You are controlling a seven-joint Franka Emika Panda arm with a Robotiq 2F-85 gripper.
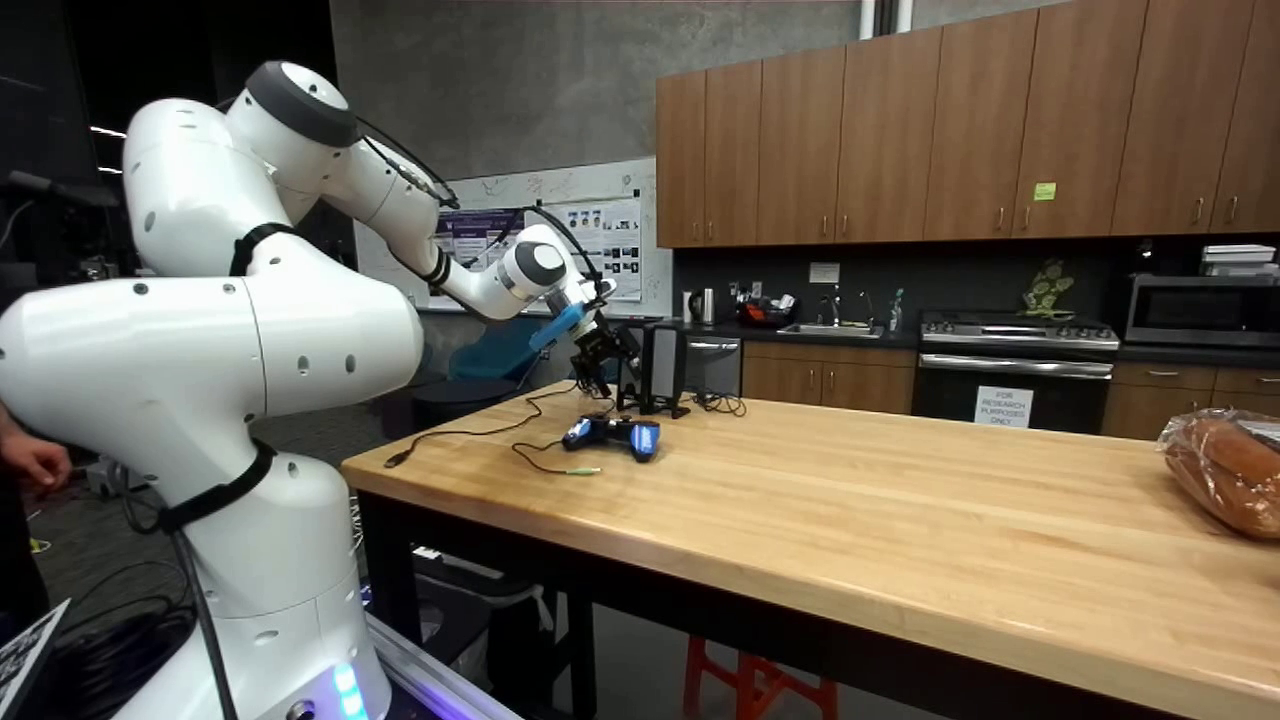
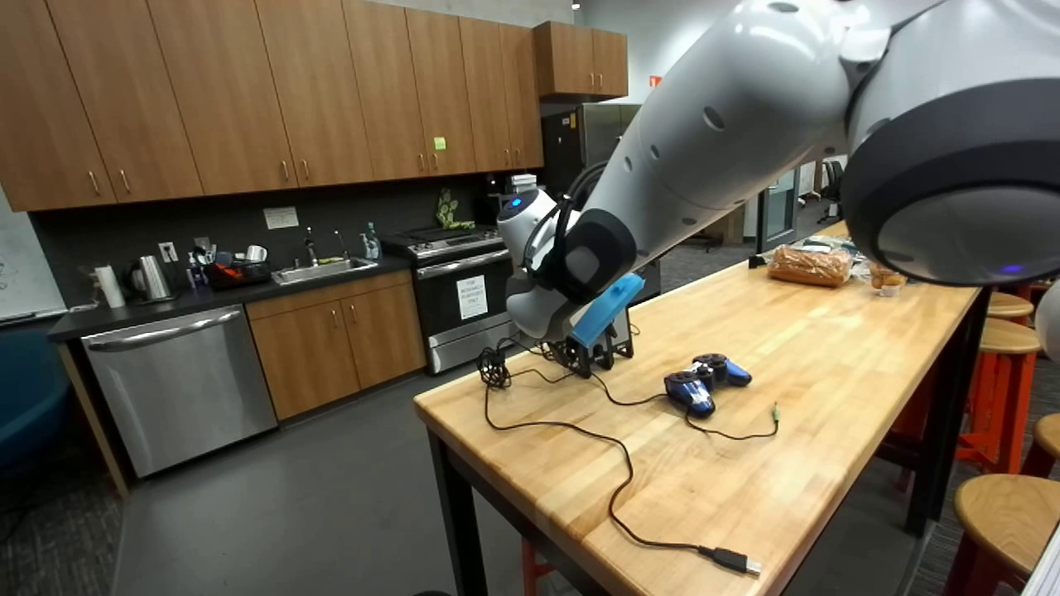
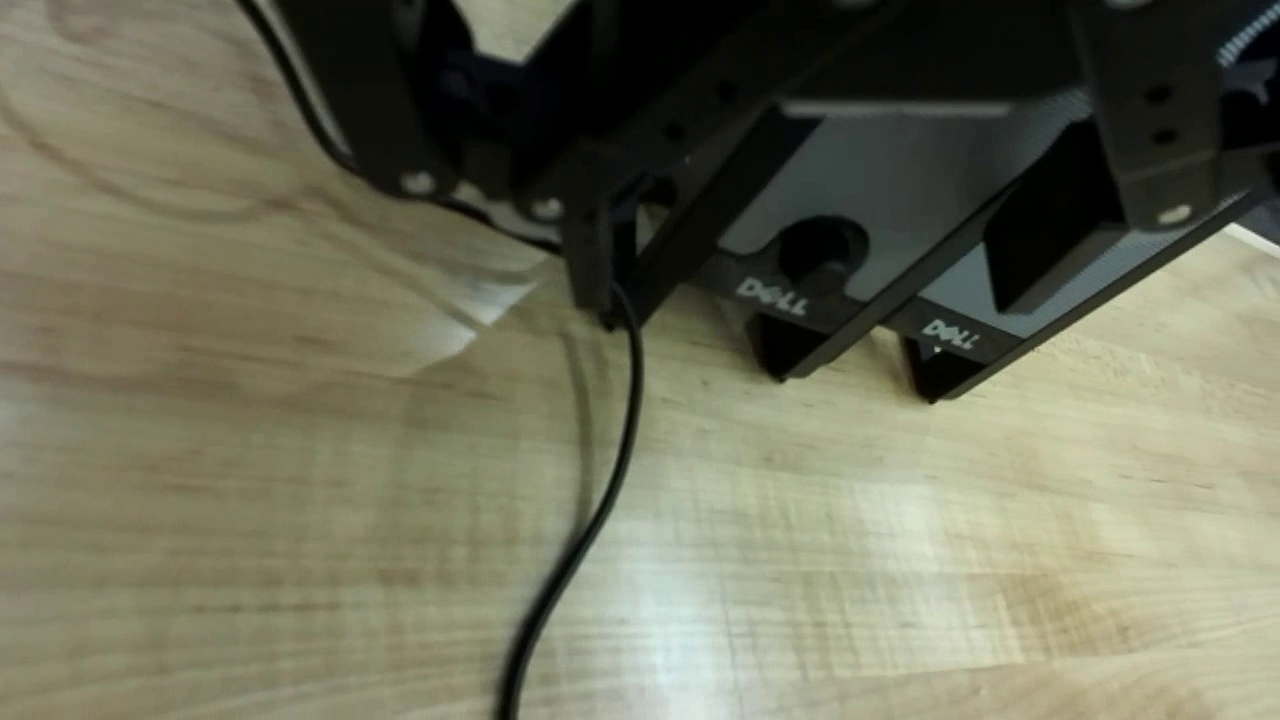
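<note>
The tool (image 3: pixel 812 292) stands spread wide near two Dell speakers (image 3: pixel 900 175), any contact impossible to tell.

Speakers (image 3: pixel 915 175) black and grey, white-lettered; cable (image 3: pixel 634 390) black; gamepad (image 2: pixel 702 381) blue and black; tabletop (image 2: pixel 799 348) pale, wood-grained.

a pale wooden worktop (image 1: pixel 900 500) carries a blue-and-black game controller (image 2: pixel 702 381), two dell-marked speakers (image 3: pixel 900 200) standing side by side, and tangled black cables (image 2: pixel 494 369); a usb plug (image 2: pixel 729 559) lies near one edge, a green-tipped plug (image 2: pixel 776 414) near the controller, bagged bread (image 2: pixel 810 265) well apart.
</note>
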